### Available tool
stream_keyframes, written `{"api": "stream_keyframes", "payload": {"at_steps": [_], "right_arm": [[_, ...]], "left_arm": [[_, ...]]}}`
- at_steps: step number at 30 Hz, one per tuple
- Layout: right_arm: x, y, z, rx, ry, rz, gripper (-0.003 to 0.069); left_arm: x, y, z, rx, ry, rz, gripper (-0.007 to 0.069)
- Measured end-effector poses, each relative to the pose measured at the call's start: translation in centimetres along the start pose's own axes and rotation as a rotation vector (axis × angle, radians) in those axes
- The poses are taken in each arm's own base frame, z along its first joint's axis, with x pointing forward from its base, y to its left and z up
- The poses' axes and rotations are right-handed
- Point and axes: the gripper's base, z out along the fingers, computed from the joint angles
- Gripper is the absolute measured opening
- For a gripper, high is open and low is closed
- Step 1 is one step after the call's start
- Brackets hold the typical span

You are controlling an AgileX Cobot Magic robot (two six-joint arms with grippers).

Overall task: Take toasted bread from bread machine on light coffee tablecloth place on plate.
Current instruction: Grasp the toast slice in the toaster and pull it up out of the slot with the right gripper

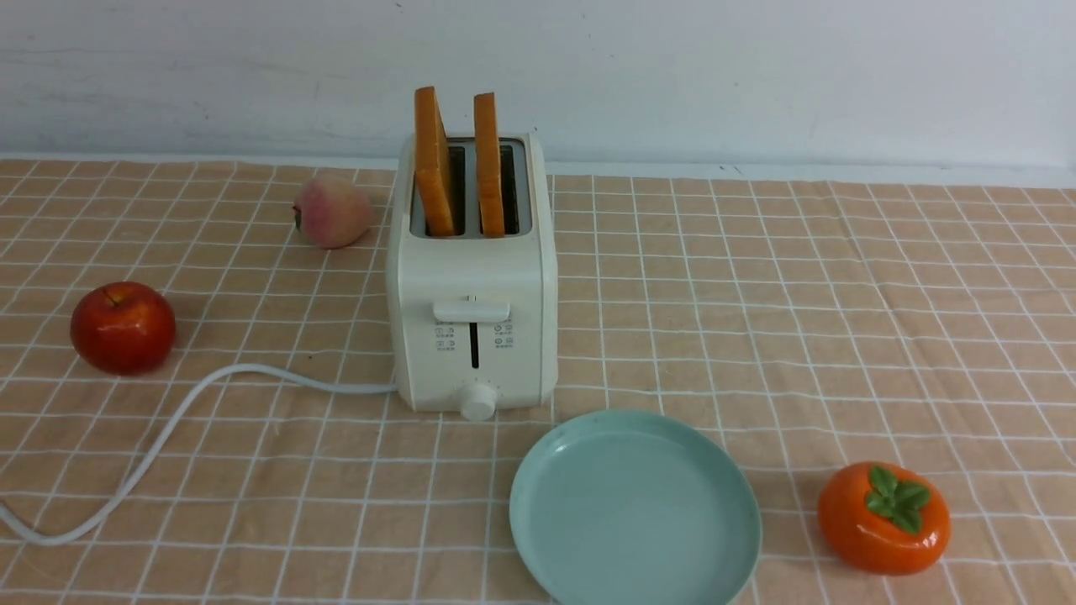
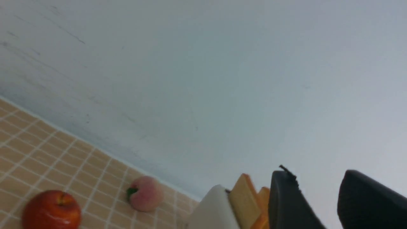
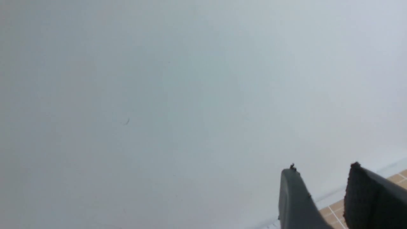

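The cream-white bread machine (image 1: 472, 286) stands mid-table on the light coffee tablecloth (image 1: 756, 319). Two toasted bread slices stand upright in its slots, the left slice (image 1: 433, 164) and the right slice (image 1: 488, 164). The pale mint-green plate (image 1: 538, 504) lies bare in front of it, slightly right. Neither arm shows in the front view. In the left wrist view my left gripper (image 2: 318, 178) is open and empty, with the toaster (image 2: 211, 210) and the toast (image 2: 243, 198) beside its fingers. In the right wrist view my right gripper (image 3: 321, 171) is open and empty, facing the wall.
A red apple (image 1: 123, 327) and a peach (image 1: 332, 211) lie left of the toaster. The white cord (image 1: 168, 428) curves across the front left. An orange persimmon (image 1: 883, 518) sits front right. A pale wall (image 1: 756, 76) backs the table.
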Motion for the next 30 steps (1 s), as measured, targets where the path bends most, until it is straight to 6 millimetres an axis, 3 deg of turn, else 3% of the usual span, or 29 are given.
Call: {"api": "stream_keyframes", "payload": {"at_steps": [4, 10, 14, 20, 22, 23, 25, 30], "right_arm": [[-0.2, 0.2, 3.0, 0.085, 0.201, -0.044, 0.0240], [2.9, -1.8, 7.2, 0.208, 0.457, -0.123, 0.0240], [4.4, -1.9, 8.5, 0.203, 0.530, -0.073, 0.0240], [9.2, -1.4, 11.3, 0.185, 0.813, 0.015, 0.0240], [11.6, -0.1, 12.9, 0.127, 1.007, -0.037, 0.0240], [11.7, -0.1, 13.1, 0.125, 1.018, -0.046, 0.0240], [13.2, 1.9, 14.9, 0.014, 1.181, -0.126, 0.0240], [13.7, 5.6, 20.1, -0.173, 1.275, -0.169, 0.0240]], "left_arm": [[-1.0, -0.4, 2.5, -0.153, 0.193, 0.121, 0.0238], [1.9, 1.7, 7.2, -0.353, 0.520, 0.178, 0.0238], [3.4, 2.5, 8.1, -0.419, 0.648, 0.143, 0.0238], [5.4, 2.2, 8.5, -0.425, 0.810, 0.071, 0.0238], [6.0, 1.4, 8.4, -0.377, 0.844, 0.068, 0.0238], [6.1, 1.2, 8.4, -0.370, 0.848, 0.068, 0.0238], [6.3, 0.5, 8.4, -0.321, 0.848, 0.061, 0.0238], [7.0, -0.6, 9.2, -0.238, 0.839, 0.024, 0.0238]]}}
